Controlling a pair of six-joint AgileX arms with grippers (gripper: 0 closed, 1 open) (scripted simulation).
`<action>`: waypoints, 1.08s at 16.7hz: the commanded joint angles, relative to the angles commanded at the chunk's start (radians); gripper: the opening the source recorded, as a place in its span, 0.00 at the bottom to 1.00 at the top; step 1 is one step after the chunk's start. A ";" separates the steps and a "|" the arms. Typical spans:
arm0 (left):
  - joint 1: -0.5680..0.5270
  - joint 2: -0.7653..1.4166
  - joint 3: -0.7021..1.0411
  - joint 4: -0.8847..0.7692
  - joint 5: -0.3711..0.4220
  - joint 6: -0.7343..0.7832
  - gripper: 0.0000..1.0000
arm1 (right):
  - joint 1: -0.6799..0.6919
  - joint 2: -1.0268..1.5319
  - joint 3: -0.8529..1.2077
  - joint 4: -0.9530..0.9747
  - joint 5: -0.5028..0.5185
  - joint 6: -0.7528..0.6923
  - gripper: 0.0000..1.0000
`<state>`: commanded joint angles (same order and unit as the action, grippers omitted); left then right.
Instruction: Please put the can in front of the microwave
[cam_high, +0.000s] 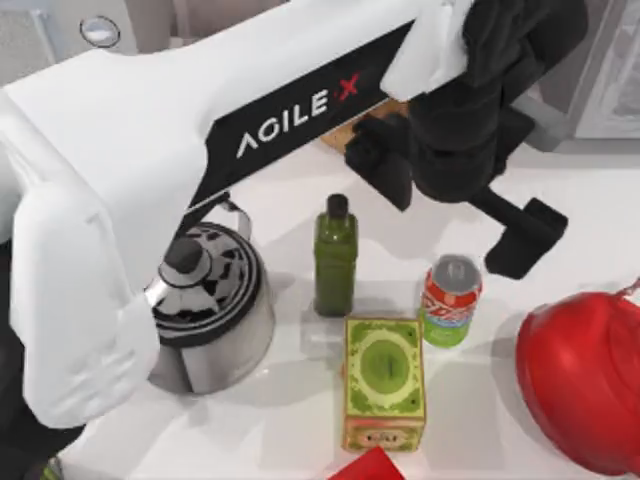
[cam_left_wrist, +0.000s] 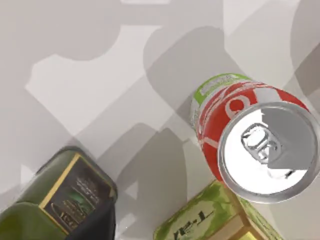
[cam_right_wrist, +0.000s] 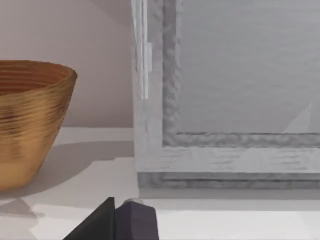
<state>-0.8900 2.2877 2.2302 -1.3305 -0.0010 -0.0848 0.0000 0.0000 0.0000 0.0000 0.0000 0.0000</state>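
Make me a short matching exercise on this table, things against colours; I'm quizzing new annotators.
Things:
1. can
2. bottle
3. square tin
4. bowl

Colours:
A. dark green with a black cap
B. golden brown, ribbed
C. red above, green below, silver top
D. green and gold

Pairs: 1-C, 2-A, 3-D, 4-B

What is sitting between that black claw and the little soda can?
Nothing visible. The left gripper hangs just above and behind the can, with bare table between them. The dark green bottle and square tin stand off to the can's side.
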 joint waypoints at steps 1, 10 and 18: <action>-0.010 0.044 0.037 -0.023 0.000 -0.003 1.00 | 0.000 0.000 0.000 0.000 0.000 0.000 1.00; -0.017 0.123 0.098 -0.059 -0.001 -0.007 1.00 | 0.000 0.000 0.000 0.000 0.000 0.000 1.00; 0.032 0.188 -0.017 0.133 0.005 0.048 1.00 | 0.000 0.000 0.000 0.000 0.000 0.000 1.00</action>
<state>-0.8582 2.4761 2.2135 -1.1980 0.0039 -0.0370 0.0000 0.0000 0.0000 0.0000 0.0000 0.0000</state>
